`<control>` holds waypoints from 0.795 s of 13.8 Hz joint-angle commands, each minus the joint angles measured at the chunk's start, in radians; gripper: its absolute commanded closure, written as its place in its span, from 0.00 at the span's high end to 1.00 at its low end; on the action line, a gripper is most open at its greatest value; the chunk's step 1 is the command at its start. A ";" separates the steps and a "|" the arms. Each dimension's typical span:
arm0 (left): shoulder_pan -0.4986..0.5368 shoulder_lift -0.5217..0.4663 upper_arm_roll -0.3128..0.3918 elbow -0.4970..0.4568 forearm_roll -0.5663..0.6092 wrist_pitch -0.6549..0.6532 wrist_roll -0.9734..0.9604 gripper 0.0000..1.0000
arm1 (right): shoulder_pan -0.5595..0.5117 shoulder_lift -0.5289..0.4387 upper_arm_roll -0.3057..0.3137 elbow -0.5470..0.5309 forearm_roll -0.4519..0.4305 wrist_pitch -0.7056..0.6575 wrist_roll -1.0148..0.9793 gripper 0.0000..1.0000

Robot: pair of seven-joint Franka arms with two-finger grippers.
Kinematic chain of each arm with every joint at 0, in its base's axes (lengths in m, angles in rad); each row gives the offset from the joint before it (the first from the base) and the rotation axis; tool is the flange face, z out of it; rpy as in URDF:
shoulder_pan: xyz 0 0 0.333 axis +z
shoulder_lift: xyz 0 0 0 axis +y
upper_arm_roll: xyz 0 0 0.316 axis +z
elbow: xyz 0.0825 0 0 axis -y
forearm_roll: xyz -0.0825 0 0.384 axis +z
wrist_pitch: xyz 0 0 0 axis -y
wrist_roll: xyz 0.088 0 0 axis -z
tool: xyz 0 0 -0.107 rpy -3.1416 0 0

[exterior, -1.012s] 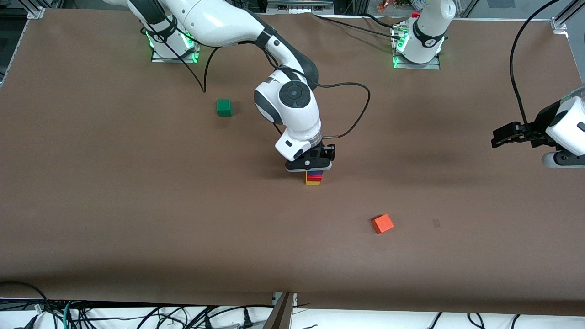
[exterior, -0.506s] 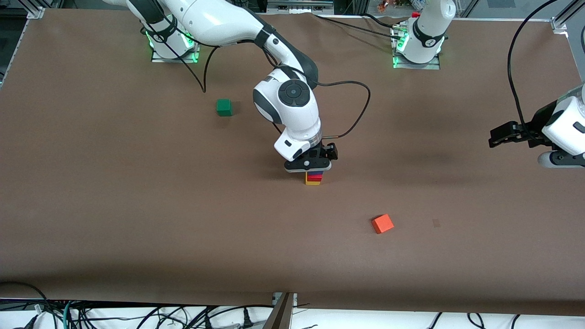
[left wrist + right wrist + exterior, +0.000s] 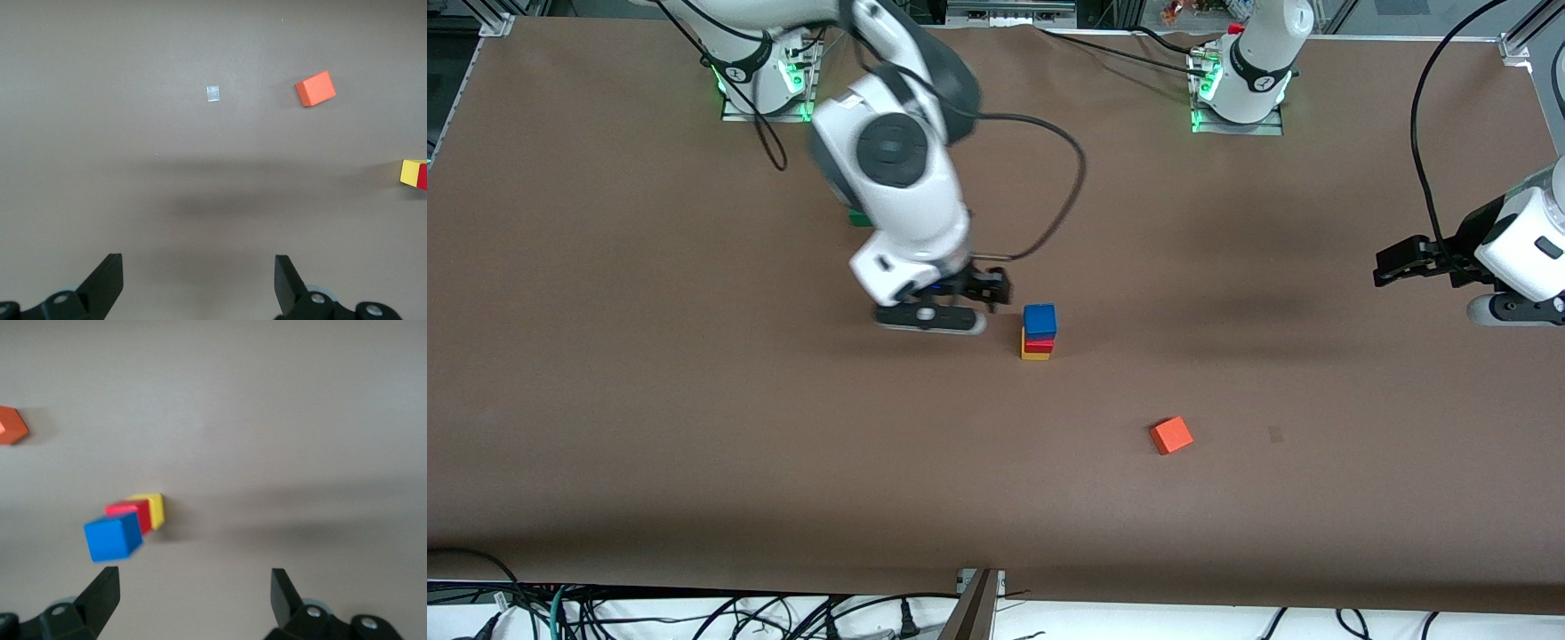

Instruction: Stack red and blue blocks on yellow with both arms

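Blue block [image 3: 1040, 318] sat on red block [image 3: 1039, 344] on yellow [image 3: 1035, 355]; right pincer [image 3: 929, 318] spread empty beside stack, left pincer [image 3: 1392, 265] spread, waiting over counter [image 3: 605, 400].

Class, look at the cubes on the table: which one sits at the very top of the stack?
The blue cube. It rests on the red cube, which sits on the yellow cube; the orange cube lies alone on the table.
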 commanded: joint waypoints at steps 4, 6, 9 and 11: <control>-0.002 0.000 0.002 0.014 -0.017 -0.004 0.016 1.00 | -0.072 -0.376 -0.109 -0.339 0.050 -0.150 -0.253 1.00; -0.002 0.000 0.002 0.014 -0.016 -0.004 0.016 1.00 | -0.074 -0.464 -0.148 -0.422 0.050 -0.170 -0.318 1.00; -0.002 0.000 0.002 0.014 -0.014 -0.004 0.016 1.00 | -0.163 -0.570 -0.149 -0.528 0.039 -0.172 -0.450 1.00; -0.002 0.000 0.002 0.015 -0.014 -0.004 0.014 1.00 | -0.226 -0.619 -0.128 -0.578 0.033 -0.172 -0.513 1.00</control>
